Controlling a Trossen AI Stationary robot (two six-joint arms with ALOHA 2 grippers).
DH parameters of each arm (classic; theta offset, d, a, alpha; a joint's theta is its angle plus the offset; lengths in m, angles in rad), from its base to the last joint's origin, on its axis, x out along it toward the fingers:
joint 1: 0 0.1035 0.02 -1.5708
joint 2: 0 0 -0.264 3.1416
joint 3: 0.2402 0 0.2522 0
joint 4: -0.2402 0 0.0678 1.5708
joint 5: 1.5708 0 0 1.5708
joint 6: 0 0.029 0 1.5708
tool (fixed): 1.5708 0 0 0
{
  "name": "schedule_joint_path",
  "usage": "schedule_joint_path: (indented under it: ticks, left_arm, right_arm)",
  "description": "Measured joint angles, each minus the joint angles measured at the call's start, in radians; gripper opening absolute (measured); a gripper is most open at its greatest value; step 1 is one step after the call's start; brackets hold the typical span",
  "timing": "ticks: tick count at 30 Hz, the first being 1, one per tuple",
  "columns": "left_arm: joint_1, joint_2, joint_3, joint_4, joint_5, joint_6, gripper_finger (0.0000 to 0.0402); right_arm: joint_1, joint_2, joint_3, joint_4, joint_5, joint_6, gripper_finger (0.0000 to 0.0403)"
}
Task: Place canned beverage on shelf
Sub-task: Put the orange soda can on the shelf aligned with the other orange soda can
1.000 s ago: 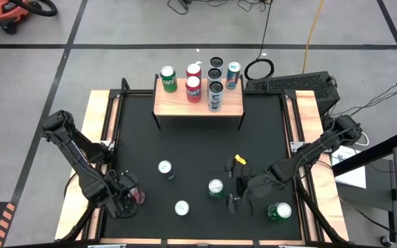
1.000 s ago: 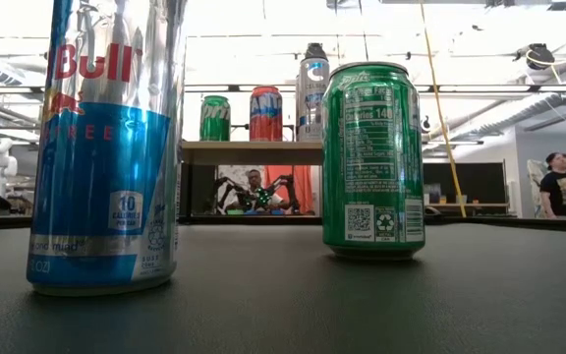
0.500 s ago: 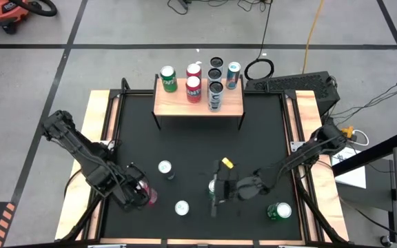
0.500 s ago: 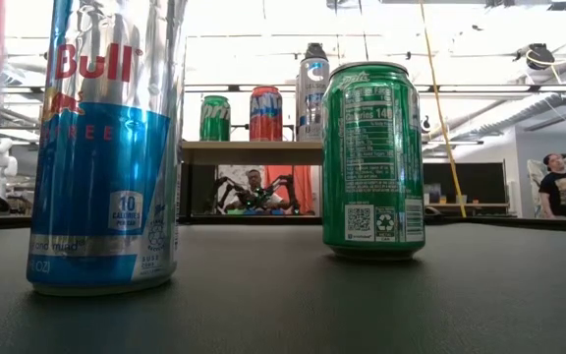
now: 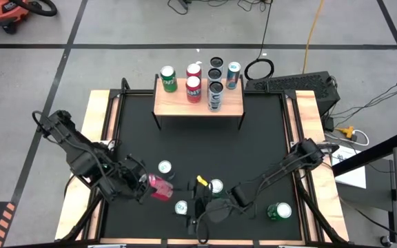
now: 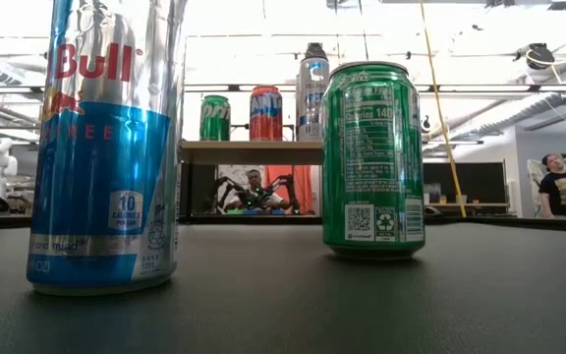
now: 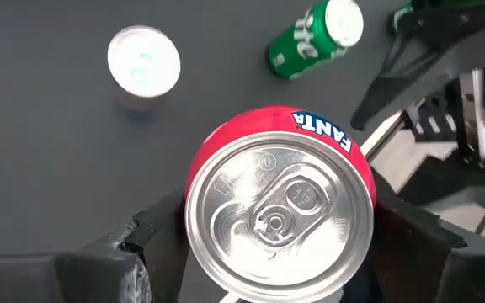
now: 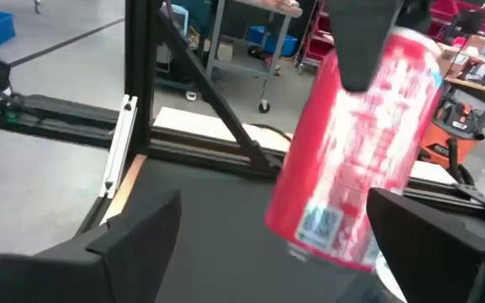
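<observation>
Fingers of our left hand (image 5: 150, 187) clasp the red aluminium Fanta can (image 7: 278, 212) above the black bench (image 5: 253, 148); our spread, empty right hand (image 5: 197, 207) hovers just beside it, light-wood shelf (image 5: 198, 105) well beyond both

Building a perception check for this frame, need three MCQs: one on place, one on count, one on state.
1. Where is the red Fanta can?
A. On the shelf
B. In the left gripper, over the table's front left
C. Lying on the floor

2. How many cans stand on the black table, unheld?
A. Two
B. Four
C. Seven

3. What is the right gripper's state?
A. Open, holding nothing
B. Shut on a green can
C. Shut on the red can

Answers:
1. B: the left gripper clamps the red Fanta can above the black table.
2. B: the high view shows two silver-topped cans and two green cans standing there.
3. A: the right gripper has its fingers wide apart, touching nothing.
</observation>
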Motion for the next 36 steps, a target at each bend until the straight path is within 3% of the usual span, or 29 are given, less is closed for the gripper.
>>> schedule_joint_path:
  ticks: [6, 24, 30, 36]
  left_arm:
    - [0.023, 0.0, 0.0, 0.031, -0.03, 0.001, 0.0283]
    - [0.07, 0.0, 0.0, 0.15, -0.083, 0.0, 0.0283]
    - [0.088, 0.001, 0.0, 0.152, -0.082, 0.006, 0.0283]
    - [0.089, 0.001, 0.0, 0.15, -0.082, 0.027, 0.0283]
  right_arm:
    - [-0.014, 0.0, 0.013, -0.028, 0.047, -0.009, 0.0396]
    - [-0.107, -0.001, 0.012, -0.045, 0.097, 0.045, 0.0397]
    - [-0.108, -0.001, 0.012, -0.074, 0.098, 0.02, 0.0375]
    - [-0.105, -0.001, 0.011, -0.079, 0.098, 0.019, 0.0311]
